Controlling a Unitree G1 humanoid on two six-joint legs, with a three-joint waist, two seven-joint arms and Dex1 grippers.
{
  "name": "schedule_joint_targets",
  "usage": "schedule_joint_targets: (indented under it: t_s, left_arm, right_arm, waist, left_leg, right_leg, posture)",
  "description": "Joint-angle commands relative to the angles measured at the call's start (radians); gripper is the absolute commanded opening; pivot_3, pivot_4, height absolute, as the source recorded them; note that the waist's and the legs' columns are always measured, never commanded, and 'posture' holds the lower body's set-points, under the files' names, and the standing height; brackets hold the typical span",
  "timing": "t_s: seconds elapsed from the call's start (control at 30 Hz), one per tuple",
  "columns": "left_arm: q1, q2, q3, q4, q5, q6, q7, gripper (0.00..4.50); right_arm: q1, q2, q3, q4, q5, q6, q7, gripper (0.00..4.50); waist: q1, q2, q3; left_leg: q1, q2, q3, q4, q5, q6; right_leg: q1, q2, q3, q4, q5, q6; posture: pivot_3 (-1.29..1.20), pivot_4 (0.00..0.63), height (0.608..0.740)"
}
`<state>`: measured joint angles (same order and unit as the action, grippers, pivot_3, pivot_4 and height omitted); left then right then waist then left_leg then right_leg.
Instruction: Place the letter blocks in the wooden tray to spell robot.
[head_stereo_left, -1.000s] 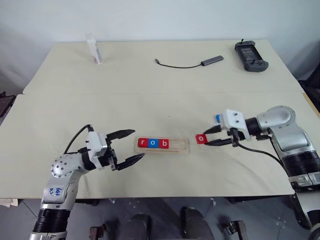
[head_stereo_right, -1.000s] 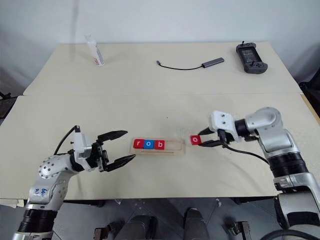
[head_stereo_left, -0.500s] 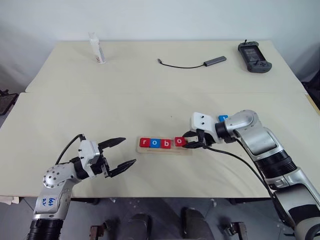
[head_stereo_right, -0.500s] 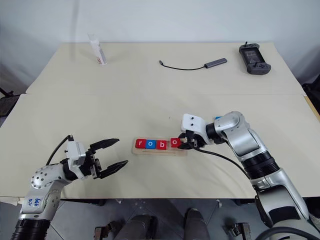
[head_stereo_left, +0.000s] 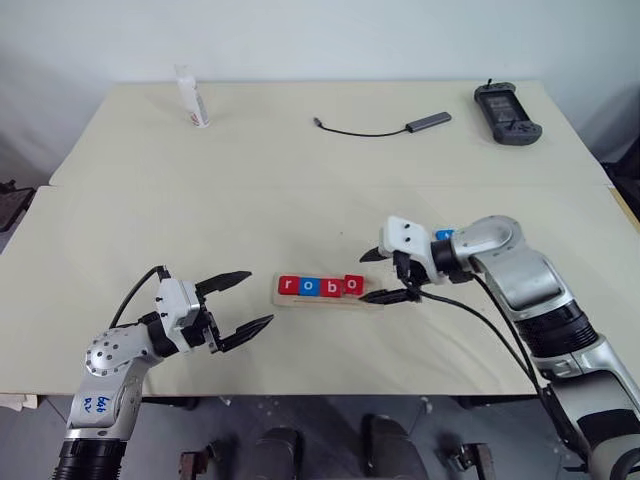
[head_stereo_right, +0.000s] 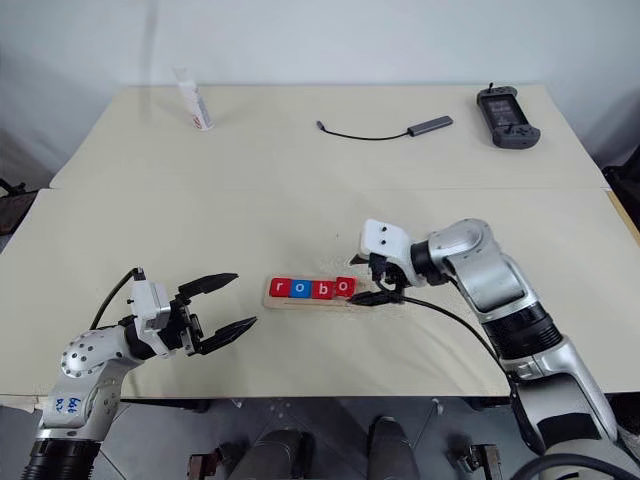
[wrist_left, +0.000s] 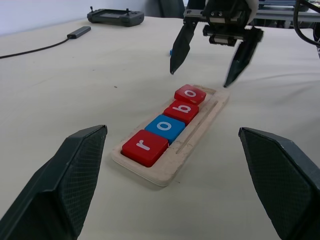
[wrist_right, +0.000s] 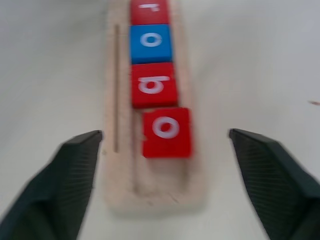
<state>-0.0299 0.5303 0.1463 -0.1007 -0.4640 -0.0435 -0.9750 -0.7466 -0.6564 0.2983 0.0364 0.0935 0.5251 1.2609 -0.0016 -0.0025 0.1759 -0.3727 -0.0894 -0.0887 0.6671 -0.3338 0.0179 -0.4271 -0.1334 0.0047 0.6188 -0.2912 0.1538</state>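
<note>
Over the far end of the wooden tray, the right gripper hangs with its two black fingers spread wide apart, one on each side of the tray end, holding nothing. A second ago those fingers were pinched on the red "o" block, off to the right of the tray. Now that block sits in the tray, let go. It is the fourth in the row, but it lies a bit crooked and pushed out of line with the others, with one edge seeming to ride up near the rim. So the word reads "robo", and I think the block may need a small nudge to sit flat.

Going along the tray from there: the red "b" block, the blue "o" block and the red "r" block lie snug side by side. That makes four blocks in the tray, three red and one blue, with one spot at the right end not filled. A fifth blue block peeks out on the table behind the right gripper. I guess it is the "t", the last one needed.

Further off, the left gripper waits near the tray's left end, fingers apart and empty.

One tray, five blocks, two grippers.
</note>
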Motion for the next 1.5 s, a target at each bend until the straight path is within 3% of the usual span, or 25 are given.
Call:
schedule_joint_targets:
  t_s: [0.03, 0.3, 0.7, 1.1, 1.5]
  left_arm:
    - [-0.009, 0.005, 0.004, -0.018, -0.004, -0.006, -0.001, 4.5]
    - [-0.029, -0.001, -0.005, 0.003, 0.002, -0.013, -0.004, 4.5]
    - [-0.047, -0.008, -0.01, 0.031, 0.01, -0.029, -0.008, 4.5]
    - [-0.065, -0.02, -0.017, 0.044, 0.015, -0.037, -0.011, 4.5]
    - [-0.06, -0.022, -0.014, 0.05, 0.017, -0.044, -0.008, 4.5]
  right_arm:
    - [-0.019, 0.001, -0.032, 0.007, 0.002, -0.028, -0.036, 2.79]
    - [-0.015, 0.047, -0.001, 0.091, -0.045, -0.131, -0.122, 0.02]
    - [0.015, 0.064, 0.034, -0.026, -0.015, -0.062, -0.056, 0.02]
    - [-0.013, 0.087, 0.015, 0.053, -0.047, -0.068, -0.153, 0.02]
    - [0.029, 0.084, 0.038, -0.002, -0.034, -0.067, -0.119, 0.02]
  waist:
    - [-0.001, 0.0, 0.0]
    - [-0.002, 0.0, 0.0]
    - [-0.001, 0.0, 0.0]
    - [-0.002, 0.0, 0.0]
    - [-0.002, 0.0, 0.0]
  left_leg:
    - [0.0, 0.0, 0.0, 0.0, 0.0, 0.0]
    - [0.0, 0.0, 0.0, 0.0, 0.0, 0.0]
    - [0.0, 0.0, 0.0, -0.001, 0.0, 0.0]
    - [0.0, 0.0, 0.0, 0.0, 0.0, 0.0]
    - [0.0, 0.0, 0.0, -0.001, 0.0, 0.0]
  right_leg:
    - [0.0, 0.0, 0.0, 0.0, 0.0, 0.0]
    - [0.0, 0.0, 0.0, 0.001, 0.0, 0.0]
    - [0.0, 0.0, 0.0, 0.001, 0.0, 0.0]
    - [0.0, 0.0, 0.0, 0.001, 0.0, 0.0]
    - [0.0, 0.0, 0.0, 0.001, 0.0, 0.0]
  posture:
    - [0.0, 0.15, 0.74]
    - [0.0, 0.15, 0.74]
    - [0.0, 0.15, 0.74]
    - [0.0, 0.15, 0.74]
    - [0.0, 0.15, 0.74]
